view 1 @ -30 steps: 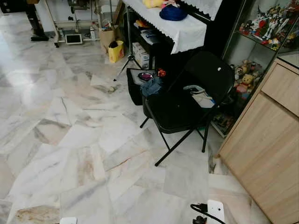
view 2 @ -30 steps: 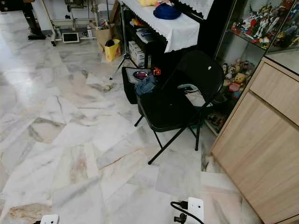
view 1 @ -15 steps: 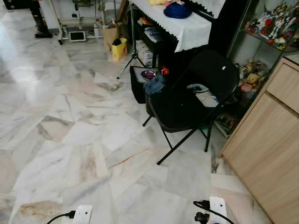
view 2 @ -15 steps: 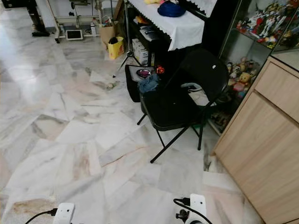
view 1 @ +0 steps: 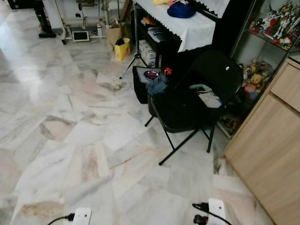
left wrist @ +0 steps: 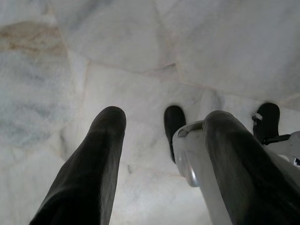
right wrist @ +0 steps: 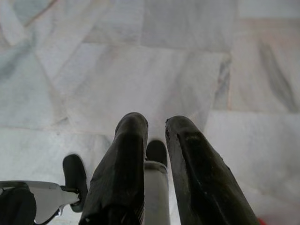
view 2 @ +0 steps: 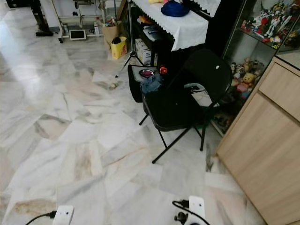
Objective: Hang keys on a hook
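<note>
I cannot make out keys or a hook. A black folding chair (view 1: 187, 105) stands ahead on the right, with a blue cloth bundle (view 1: 157, 85) at its far left corner and a white and teal item (view 1: 206, 96) on its seat. My left gripper (left wrist: 164, 117) hangs open over the marble floor with nothing between its fingers. My right gripper (right wrist: 156, 123) hangs over the floor too, its fingers close together and holding nothing. The white wrist units of my left arm (view 1: 82, 215) and right arm (view 1: 216, 208) show at the bottom edge of the eye views.
A light wooden cabinet (view 1: 269, 140) stands at the right, with a glass shelf of toys (view 1: 276, 21) behind it. A black piano under a white lace cloth (view 1: 187, 26) is behind the chair. A black bag (view 1: 140, 82), a tripod (view 1: 133, 51) and a yellow bag (view 1: 123, 48) lie further back. Marble floor (view 1: 70, 117) spreads to the left.
The whole picture has shifted a little, so the camera has moved. My left wrist unit has come further into sight at the bottom edge. The chair and its things have not moved.
</note>
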Motion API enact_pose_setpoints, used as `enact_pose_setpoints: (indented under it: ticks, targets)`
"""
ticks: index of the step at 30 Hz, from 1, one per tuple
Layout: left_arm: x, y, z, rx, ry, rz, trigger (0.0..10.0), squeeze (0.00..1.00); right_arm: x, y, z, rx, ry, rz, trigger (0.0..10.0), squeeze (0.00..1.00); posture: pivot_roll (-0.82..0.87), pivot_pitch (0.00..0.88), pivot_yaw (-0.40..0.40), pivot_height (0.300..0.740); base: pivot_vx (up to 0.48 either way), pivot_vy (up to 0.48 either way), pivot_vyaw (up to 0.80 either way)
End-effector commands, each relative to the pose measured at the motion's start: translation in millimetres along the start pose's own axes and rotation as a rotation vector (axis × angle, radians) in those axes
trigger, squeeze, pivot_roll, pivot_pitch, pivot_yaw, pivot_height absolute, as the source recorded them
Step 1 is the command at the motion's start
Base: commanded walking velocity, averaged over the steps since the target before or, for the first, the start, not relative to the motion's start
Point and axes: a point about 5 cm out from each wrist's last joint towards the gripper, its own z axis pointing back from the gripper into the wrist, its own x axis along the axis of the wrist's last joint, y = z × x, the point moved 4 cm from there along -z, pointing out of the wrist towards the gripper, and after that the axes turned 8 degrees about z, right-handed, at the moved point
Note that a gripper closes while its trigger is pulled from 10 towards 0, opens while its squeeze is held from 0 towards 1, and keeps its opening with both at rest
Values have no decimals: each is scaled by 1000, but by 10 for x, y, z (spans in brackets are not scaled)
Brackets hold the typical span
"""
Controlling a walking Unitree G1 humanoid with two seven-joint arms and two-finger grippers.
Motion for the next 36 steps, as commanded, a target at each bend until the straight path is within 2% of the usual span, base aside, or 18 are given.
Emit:
enact_pose_setpoints:
  ticks: [1, 7, 13, 14, 16, 20, 36]
  targets:
    - [-43, 2, 3, 3, 19, -12, 10000, 0, -88, -40, 15, -13, 31, -3, 10000, 0, 84, 0, -64, 740, 0, 0, -700]
    - [-44, -4, 3, 5, 13, 12, 10000, 0, -86, -27, 15, -3, 27, -15, 10000, 0, 85, 0, -68, 740, 0, 0, -700]
    - [-45, -4, 3, 8, 12, 2, 10000, 0, -91, -34, 17, -1, 31, -11, 10000, 0, 80, 0, -65, 740, 0, 0, -712]
    - [-35, 3, 3, 16, 7, -31, 10000, 0, -93, -37, 18, -2, 32, -8, 10000, 0, 80, 0, -65, 740, 0, 0, -712]
    - [-31, 6, 3, 19, 5, -40, 10000, 0, -98, -37, 18, -2, 34, -6, 10000, 0, 75, 0, -62, 740, 0, 0, -719]
    - [-33, 4, 3, 22, 5, -32, 10000, 0, -112, -41, 21, -3, 38, -2, 10000, 0, 75, 0, -62, 740, 0, -433, -714]
    - [-1, -45, -6, 27, -7, -30, 10000, 0, -132, -76, 30, -5, 45, 12, 10000, 0, 71, 0, -76, 740, 0, 0, -715]
